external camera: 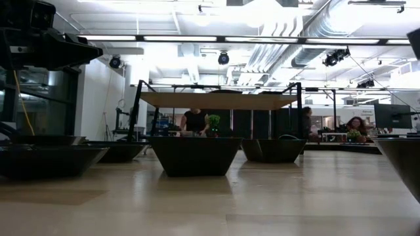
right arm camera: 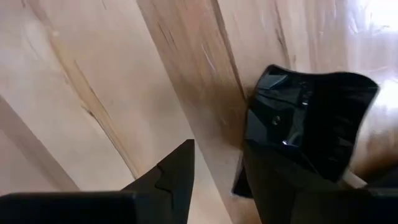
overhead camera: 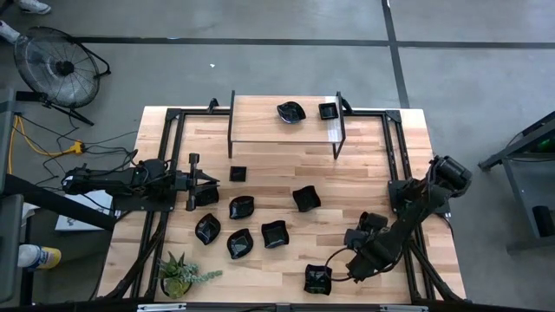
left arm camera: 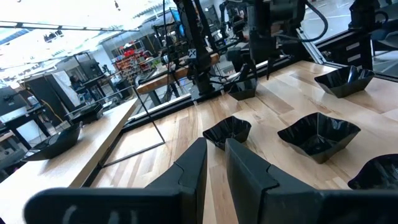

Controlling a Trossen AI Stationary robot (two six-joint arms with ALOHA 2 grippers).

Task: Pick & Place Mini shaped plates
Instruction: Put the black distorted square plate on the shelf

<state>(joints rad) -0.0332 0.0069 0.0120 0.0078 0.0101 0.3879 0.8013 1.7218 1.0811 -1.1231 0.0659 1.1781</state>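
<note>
- Nearest the right wrist camera, the right gripper (right arm camera: 214,177) stood over the table (overhead camera: 364,165) with its two dark fingers (right arm camera: 168,174) apart; one finger showed in front of a glossy black wavy-edged plate (right arm camera: 311,118), the other clear of it over the bare wood, so the plate was not clamped.
- From above, that plate (overhead camera: 318,279) sat near the table's front edge, with the right gripper (overhead camera: 336,267) just beside it.
- The left gripper (overhead camera: 201,180) hovered at the table's left side, its fingers (left arm camera: 193,171) close together with a narrow gap and nothing between them; whether they were fully closed I could not tell.
- A small plate (overhead camera: 207,197) lay just beside the left gripper, possibly touching its tip, though the overhead view was too coarse to be sure.
- More mini shaped plates were scattered across the middle: a small square one (overhead camera: 238,173), a rounded one (overhead camera: 242,207), a square-ish one (overhead camera: 305,198), and three near one another at (overhead camera: 207,229), (overhead camera: 239,243) and (overhead camera: 275,234).
- Two further plates (overhead camera: 290,112) (overhead camera: 328,110) rested on the raised wooden shelf (overhead camera: 260,121) at the table's far side.
- A green potted plant (overhead camera: 180,275) stood at the front left corner.
</note>
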